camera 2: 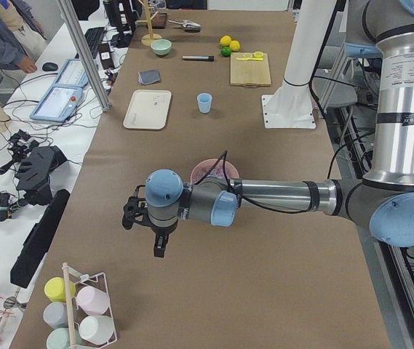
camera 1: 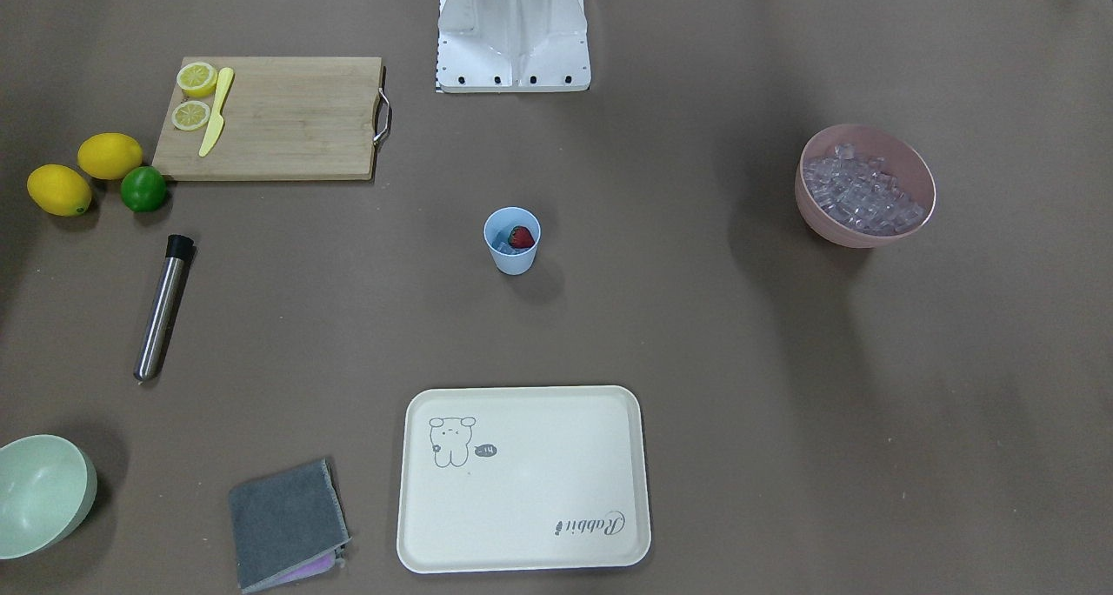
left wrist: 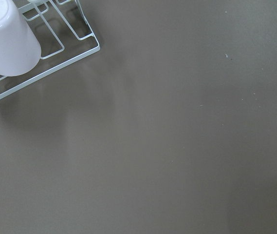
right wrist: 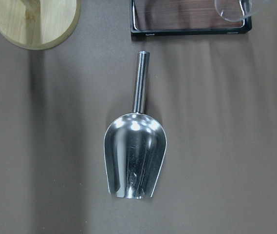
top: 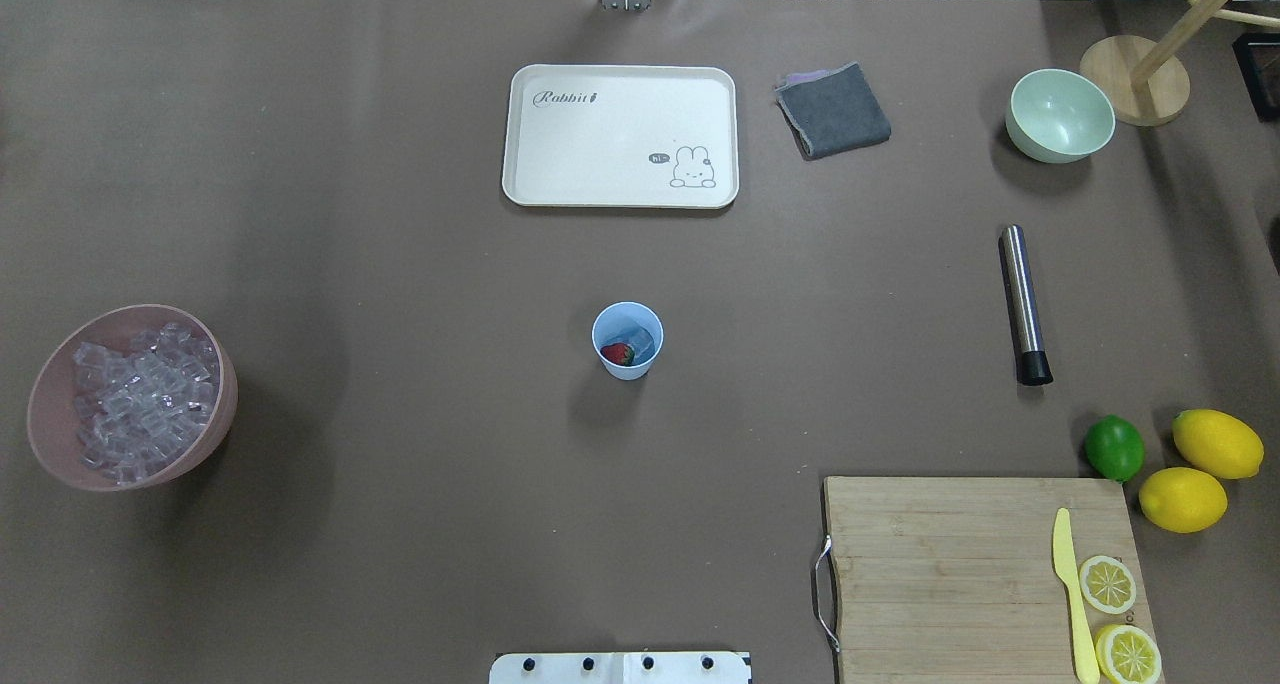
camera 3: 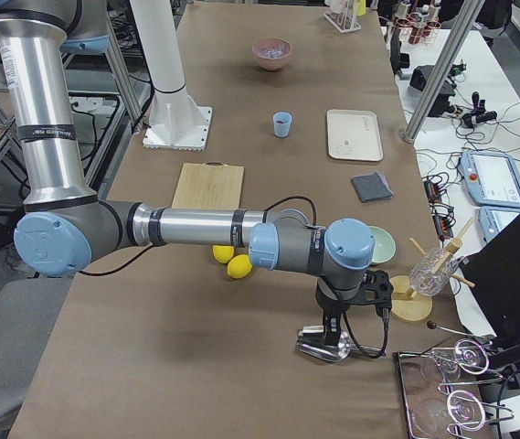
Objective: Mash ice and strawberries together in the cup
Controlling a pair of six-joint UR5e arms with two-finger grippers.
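Now both arms stretched level; left pincer (camera 2: 159, 246), right pincer (camera 3: 331, 320) point down, opening indiscernible.

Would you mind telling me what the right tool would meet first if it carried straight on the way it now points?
Most likely the metal scoop: the right tool points straight down, and its wrist view has the scoop's bowl dead centre. The gap between them is hard to judge.

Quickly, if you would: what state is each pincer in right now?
Left pincer: cannot be told, seen only from the side.
Right pincer: cannot be told; it is above a metal scoop.
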